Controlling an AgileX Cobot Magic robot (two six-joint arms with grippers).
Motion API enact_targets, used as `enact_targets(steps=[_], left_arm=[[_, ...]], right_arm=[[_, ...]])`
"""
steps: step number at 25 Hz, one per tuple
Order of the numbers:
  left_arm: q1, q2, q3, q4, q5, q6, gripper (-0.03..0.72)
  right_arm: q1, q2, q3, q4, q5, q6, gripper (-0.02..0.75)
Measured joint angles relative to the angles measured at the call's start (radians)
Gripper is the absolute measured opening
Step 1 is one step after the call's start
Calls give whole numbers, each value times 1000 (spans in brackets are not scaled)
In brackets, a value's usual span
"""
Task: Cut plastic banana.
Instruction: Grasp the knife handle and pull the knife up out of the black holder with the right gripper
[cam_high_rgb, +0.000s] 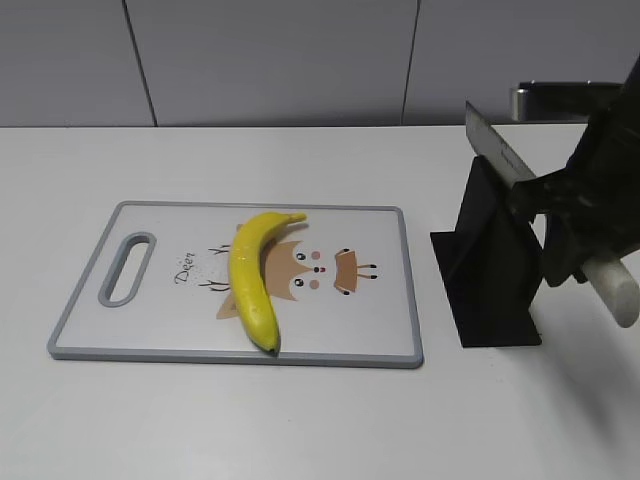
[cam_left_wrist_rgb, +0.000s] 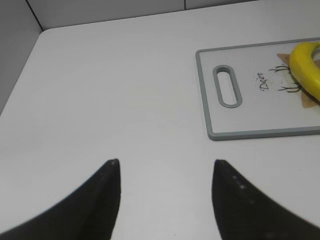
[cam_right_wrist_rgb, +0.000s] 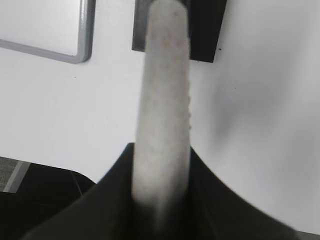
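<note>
The right jaws (cam_right_wrist_rgb: 160, 195) are shut tight on the white handle (cam_right_wrist_rgb: 162, 100) of a knife (cam_high_rgb: 500, 152). The blade is up above the black stand (cam_high_rgb: 490, 265), out to the right of the board (cam_high_rgb: 160, 320). The left jaws (cam_left_wrist_rgb: 165, 200) are wide apart and hold nothing; they hang over the bare tabletop (cam_left_wrist_rgb: 125, 90), left of the board. The banana (cam_high_rgb: 256, 275) lies on the board, near the middle, with its dark tip close to the front edge and its stem near the back.

The job now looks like getting the knife to the banana. Keep the grip firm so the handle does not slip. Lift the blade clear of the stand first. Bring it over the thick middle of the banana and turn it so it goes across, not along. Then press straight down. The banana is smooth and could roll, so go slow.
</note>
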Motion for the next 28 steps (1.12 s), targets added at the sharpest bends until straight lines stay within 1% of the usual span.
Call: enact_targets(steps=[8,13,18,21,22,25,28], left_arm=[[0,0,0,0,0,0,567],[0,0,0,0,-1,0,567],[0,5,-10,0,-30,0,567],[0,69,-32,-4,-90,5,567],[0,98,-39,-10,-115,21,567],[0,230,-57,-65,-200,108,567],[0,382,-81,-163,-294,242,567]], right_arm=[[0,-135,0,19,-3,-46,178],[0,-150,-15,44,-30,-164,177],[0,-150,-63,117,-50,-458,177],[0,-150,-78,154,-54,-747,177],[0,-150,-80,172,-59,-815,177],[0,-150,-82,250,-98,-992,177],[0,-141,-84,312,-117,-1192,177]])
